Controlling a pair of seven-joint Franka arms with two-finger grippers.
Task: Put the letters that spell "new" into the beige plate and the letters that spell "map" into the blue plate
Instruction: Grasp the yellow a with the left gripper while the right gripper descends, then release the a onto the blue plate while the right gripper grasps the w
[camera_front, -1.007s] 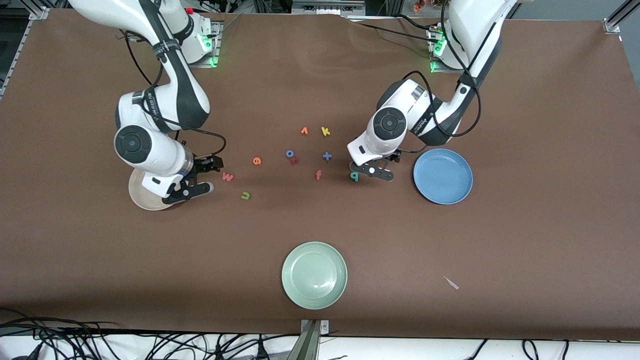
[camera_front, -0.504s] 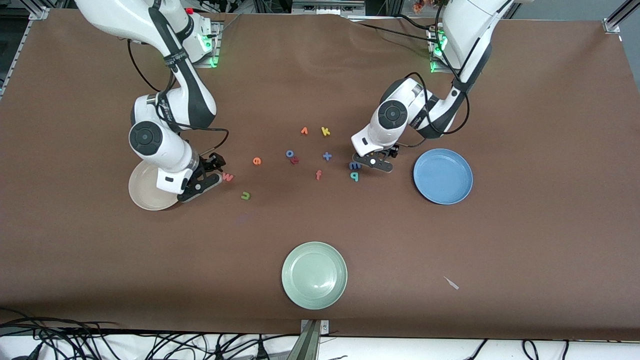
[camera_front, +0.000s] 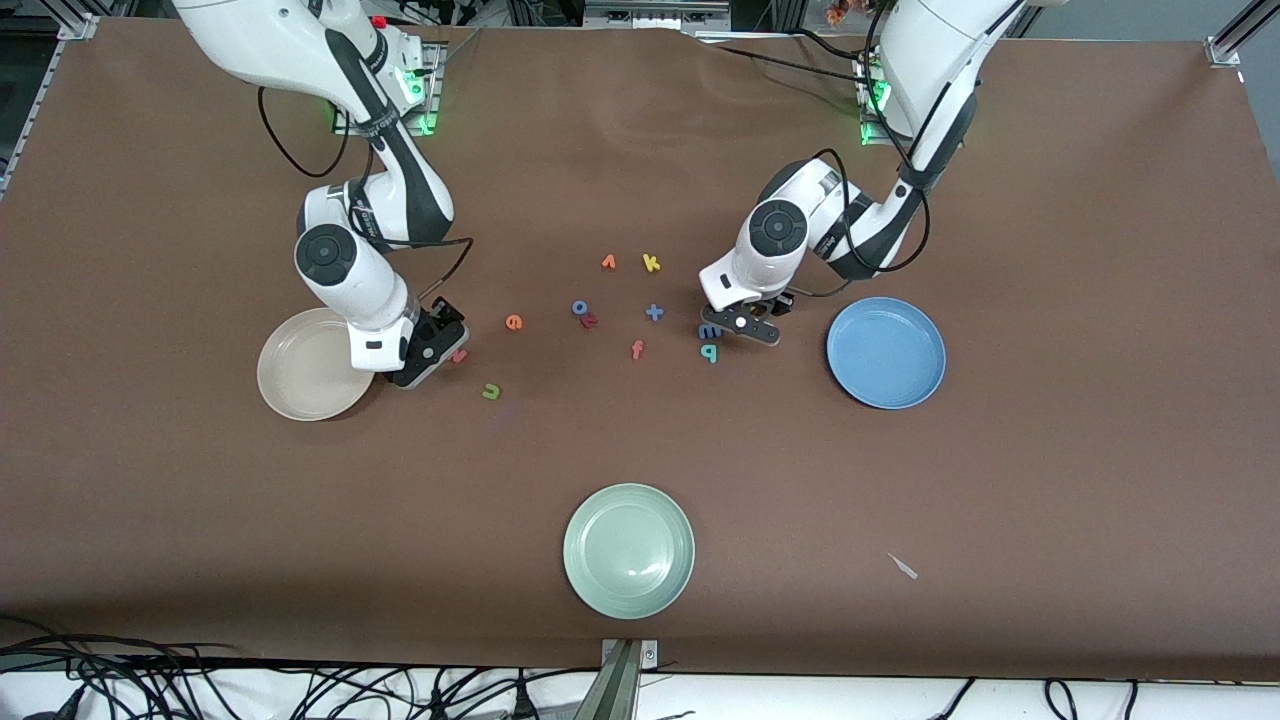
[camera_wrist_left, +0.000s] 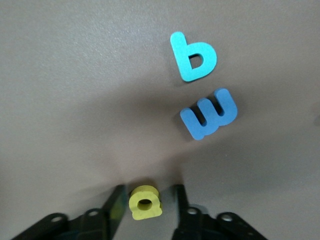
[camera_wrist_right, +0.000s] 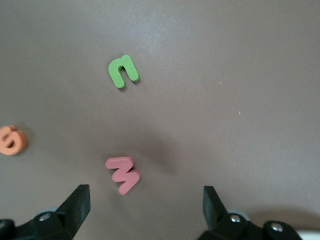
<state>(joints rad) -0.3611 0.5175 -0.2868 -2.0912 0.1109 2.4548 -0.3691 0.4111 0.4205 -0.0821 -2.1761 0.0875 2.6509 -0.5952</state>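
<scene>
Your left tool (camera_wrist_left: 145, 200) has its fingers narrowed around the yellow "a" (camera_wrist_left: 145, 202), low on the surface beside the blue plate (camera_front: 886, 352), likely for transfer there. Your right tool (camera_wrist_right: 145, 210) stands wide over the red-pink "w" (camera_wrist_right: 123, 174), beside the beige plate (camera_front: 300, 370).

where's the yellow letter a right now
In the left wrist view, the yellow a sits between the left gripper's fingers, on the table beside the blue m.
</scene>
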